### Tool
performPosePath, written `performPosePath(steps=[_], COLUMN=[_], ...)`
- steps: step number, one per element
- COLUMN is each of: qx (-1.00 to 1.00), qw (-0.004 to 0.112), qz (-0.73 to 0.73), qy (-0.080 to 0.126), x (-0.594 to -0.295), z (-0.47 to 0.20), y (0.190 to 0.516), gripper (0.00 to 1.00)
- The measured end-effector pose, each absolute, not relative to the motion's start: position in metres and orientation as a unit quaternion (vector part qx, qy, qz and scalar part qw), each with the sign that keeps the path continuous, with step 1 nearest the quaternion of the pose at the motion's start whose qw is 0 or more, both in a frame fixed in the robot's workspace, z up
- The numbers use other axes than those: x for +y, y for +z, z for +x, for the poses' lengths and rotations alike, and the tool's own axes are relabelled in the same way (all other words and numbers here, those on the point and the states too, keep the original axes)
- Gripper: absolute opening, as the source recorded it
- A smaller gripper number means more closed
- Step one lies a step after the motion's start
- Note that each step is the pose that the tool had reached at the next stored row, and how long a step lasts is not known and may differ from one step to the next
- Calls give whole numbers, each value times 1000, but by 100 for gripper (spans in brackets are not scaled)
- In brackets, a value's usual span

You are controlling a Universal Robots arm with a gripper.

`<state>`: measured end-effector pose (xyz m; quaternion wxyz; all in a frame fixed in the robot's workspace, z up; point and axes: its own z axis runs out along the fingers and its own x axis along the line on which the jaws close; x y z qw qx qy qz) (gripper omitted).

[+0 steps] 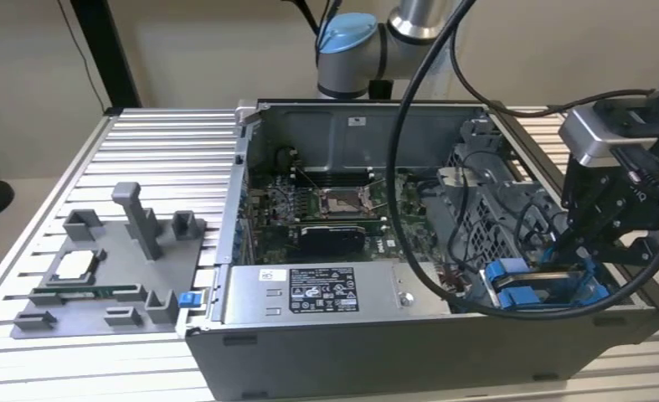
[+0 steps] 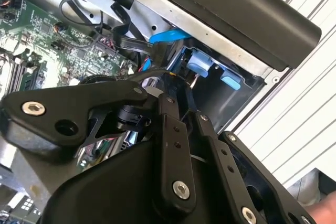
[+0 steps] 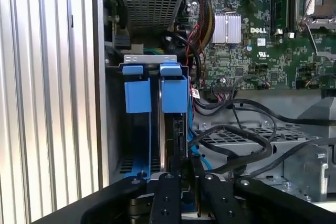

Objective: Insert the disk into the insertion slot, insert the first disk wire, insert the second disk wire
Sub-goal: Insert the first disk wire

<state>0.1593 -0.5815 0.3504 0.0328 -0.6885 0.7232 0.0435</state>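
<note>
Broadly, the aluminium-profile table [image 1: 162, 151] carried an open computer case [image 1: 396, 352], with the gripper [image 1: 597, 251] lowered into one corner of it. Well away from the gripper, across the case, lay the labelled power-supply box [image 1: 306, 293] and the motherboard [image 3: 252, 51]. Directly ahead of the gripper in the first wrist view sat the insertion slot [image 3: 118, 140], a grey drive bay against the case wall. The disk [image 3: 174, 95] stood on edge inside that bay in its blue carrier, in line with the gripper and close in front of it. A second blue carrier [image 3: 137, 95] stood just beside it, on the case-wall side. Loose black cables [image 3: 236, 135] looped just beside the gripper on its motherboard side. The gripper was closed, but whether it was holding something could not be told from either wrist view.

Likely hazards, as a judgement:
- The nearby cables could snag on the gripper body and be dragged.
- A wire plug offered off-line to the disk's edge could jam or bend its contacts.
- A carrier not fully latched could shift under pressing force.
</note>
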Motion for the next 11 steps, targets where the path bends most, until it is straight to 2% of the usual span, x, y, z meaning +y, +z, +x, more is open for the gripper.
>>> performPosePath(steps=[11], qx=[730], qw=[33], qz=[-681], qy=[43], x=[-580], z=[156], y=[348], gripper=[0])
